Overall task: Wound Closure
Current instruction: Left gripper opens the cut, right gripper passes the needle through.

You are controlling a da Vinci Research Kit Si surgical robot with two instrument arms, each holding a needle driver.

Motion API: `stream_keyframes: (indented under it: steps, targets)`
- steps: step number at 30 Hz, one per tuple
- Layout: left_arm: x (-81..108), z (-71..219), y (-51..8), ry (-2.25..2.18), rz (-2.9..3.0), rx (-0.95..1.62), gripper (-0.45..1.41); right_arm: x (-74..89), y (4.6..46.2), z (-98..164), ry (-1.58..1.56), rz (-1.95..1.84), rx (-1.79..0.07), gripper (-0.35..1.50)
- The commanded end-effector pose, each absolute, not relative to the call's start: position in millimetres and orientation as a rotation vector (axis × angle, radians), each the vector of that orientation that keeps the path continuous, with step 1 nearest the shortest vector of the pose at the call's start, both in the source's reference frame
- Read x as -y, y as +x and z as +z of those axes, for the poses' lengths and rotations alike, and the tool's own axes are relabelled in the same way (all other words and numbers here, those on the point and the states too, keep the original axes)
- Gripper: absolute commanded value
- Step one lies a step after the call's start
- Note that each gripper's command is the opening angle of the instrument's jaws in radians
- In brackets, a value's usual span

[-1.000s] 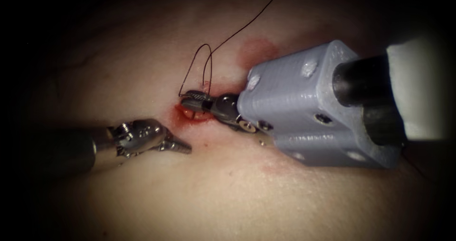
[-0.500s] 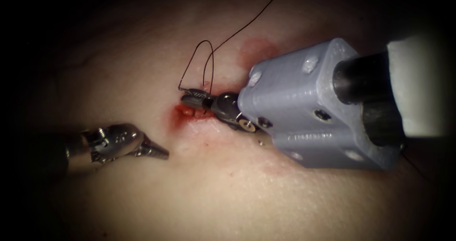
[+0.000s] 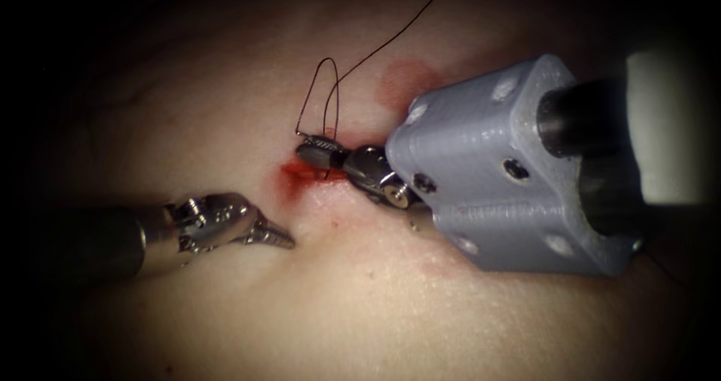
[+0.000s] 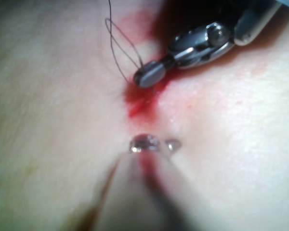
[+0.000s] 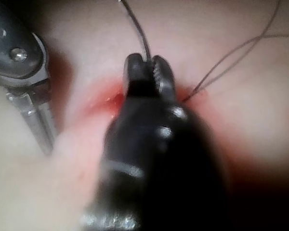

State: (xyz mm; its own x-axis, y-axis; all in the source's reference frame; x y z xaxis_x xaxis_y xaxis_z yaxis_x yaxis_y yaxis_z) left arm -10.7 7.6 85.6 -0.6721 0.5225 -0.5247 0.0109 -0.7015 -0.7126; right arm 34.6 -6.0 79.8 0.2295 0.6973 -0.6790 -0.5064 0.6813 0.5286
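Your right end effector [image 3: 315, 146] sits closed on the needle [image 3: 330, 88] at the upper end of the cut [image 3: 300, 174]; the close view along its shaft shows the needle running up from between its closed jaws [image 5: 148, 72]. From the needle's end, the thread rises in a narrow loop over the tissue [image 3: 225, 306] and a long strand leads away until the top edge of the endoscope view cuts it off. Your left end effector [image 3: 278, 237] lies on the left side of the cut, closed and holding nothing, its tip just short of the red fluid [image 3: 294, 179] and apart from the right tool.

Open tissue lies all around on the left and toward the front, so your left tool has free room there. On the right the bulky grey housing [image 3: 511, 163] of the right arm crowds the space beside the cut and hides the tissue beneath it.

You can make out the needle. The red fluid blurs the cut's edges, and where the loop's lower ends meet the tissue is hard to tell behind the right jaws. In the left wrist view your own tip [image 4: 147, 143] is blurred.
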Motion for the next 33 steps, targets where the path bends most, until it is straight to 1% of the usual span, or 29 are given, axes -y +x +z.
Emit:
stream_keyframes:
  steps: [1,4,8,11,17,24,33]
  targets:
    - [-7.3,86.3,-11.1,-1.081,2.421,1.023,-0.35,5.8,34.4,80.6,0.158,0.806,-1.033,-0.35]
    - [-7.1,86.4,-10.7,-1.083,2.425,1.024,-0.35,5.2,33.5,80.8,0.056,0.807,-0.979,-0.35]
    - [-7.0,86.5,-10.6,-1.083,2.426,1.024,-0.35,5.0,33.4,80.9,0.026,0.817,-0.964,-0.35]
    - [-6.8,86.6,-10.6,-1.084,2.427,1.021,-0.35,4.0,33.1,81.1,-0.036,0.756,-0.943,-0.35]
    - [-6.7,86.7,-10.5,-1.083,2.428,1.024,-0.35,4.2,32.9,81.3,0.000,0.747,-0.964,-0.35]
    - [-6.6,86.8,-10.5,-1.084,2.429,1.024,-0.35,5.5,32.9,82.4,0.098,0.894,-0.983,-0.35]
    - [-6.5,86.8,-10.2,-1.085,2.431,1.025,-0.35,5.5,30.1,84.3,0.097,0.992,-0.962,-0.35]
